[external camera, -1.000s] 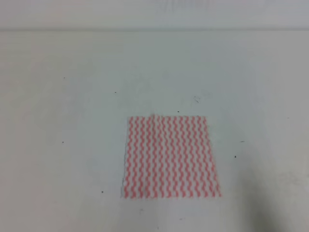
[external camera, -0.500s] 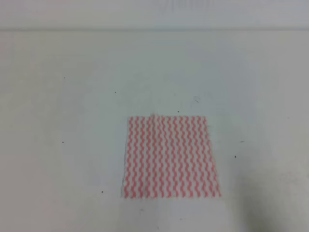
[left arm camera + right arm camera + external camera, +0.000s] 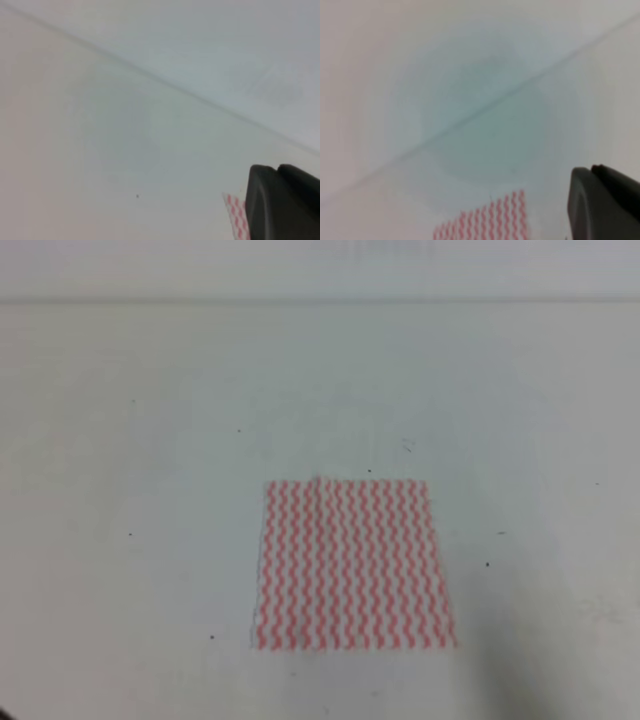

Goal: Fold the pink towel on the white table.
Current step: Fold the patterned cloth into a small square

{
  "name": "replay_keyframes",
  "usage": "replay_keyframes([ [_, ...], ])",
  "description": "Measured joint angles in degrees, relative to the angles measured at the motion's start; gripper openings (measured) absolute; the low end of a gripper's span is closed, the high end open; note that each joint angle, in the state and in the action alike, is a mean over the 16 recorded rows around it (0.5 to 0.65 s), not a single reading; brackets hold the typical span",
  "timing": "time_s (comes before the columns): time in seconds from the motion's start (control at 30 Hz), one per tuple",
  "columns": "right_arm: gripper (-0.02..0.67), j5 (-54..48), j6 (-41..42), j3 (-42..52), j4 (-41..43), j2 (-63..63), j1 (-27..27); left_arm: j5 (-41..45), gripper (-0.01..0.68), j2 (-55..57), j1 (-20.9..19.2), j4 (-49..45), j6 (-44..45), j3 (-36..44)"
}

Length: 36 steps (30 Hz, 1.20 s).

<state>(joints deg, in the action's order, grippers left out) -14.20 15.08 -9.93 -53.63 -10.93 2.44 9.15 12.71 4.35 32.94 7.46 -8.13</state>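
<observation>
Towel [image 3: 355,566], pink with white wavy stripes, lies flat and unfolded on the white table [image 3: 150,490], a small wrinkle showing at its far edge left of the middle. In the high view neither arm is over the cloth. In the left wrist view a dark part of the left gripper [image 3: 282,202] fills the lower right corner, and a corner of the towel peeks out just beside it, on its left. In the right wrist view a dark part of the right gripper [image 3: 605,202] sits in the lower right corner, with an edge of the towel lying to its left, apart from it. Both grippers are closed, since two dark fingertips of each show side by side and together.
</observation>
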Motion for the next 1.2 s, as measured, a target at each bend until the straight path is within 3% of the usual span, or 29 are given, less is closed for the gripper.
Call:
replay_keyframes([
  [0.33,-0.002,-15.76,-0.17,-12.42,8.37,-17.93,0.02,14.21,0.000,22.21,-0.01,1.85,9.40,-14.77],
  [0.6,-0.002,-23.80,-0.20,-17.95,9.95,-25.74,0.04,20.33,0.000,32.72,1.43,10.11,22.62,-21.72],
  [0.87,-0.002,-25.16,1.34,-20.66,5.75,-32.42,3.48,15.52,0.000,40.36,8.69,19.46,32.99,-23.31],
  [1.2,-0.002,-17.74,0.16,-22.78,2.32,-41.87,17.62,8.99,0.000,50.19,19.38,22.96,37.17,-26.39],
])
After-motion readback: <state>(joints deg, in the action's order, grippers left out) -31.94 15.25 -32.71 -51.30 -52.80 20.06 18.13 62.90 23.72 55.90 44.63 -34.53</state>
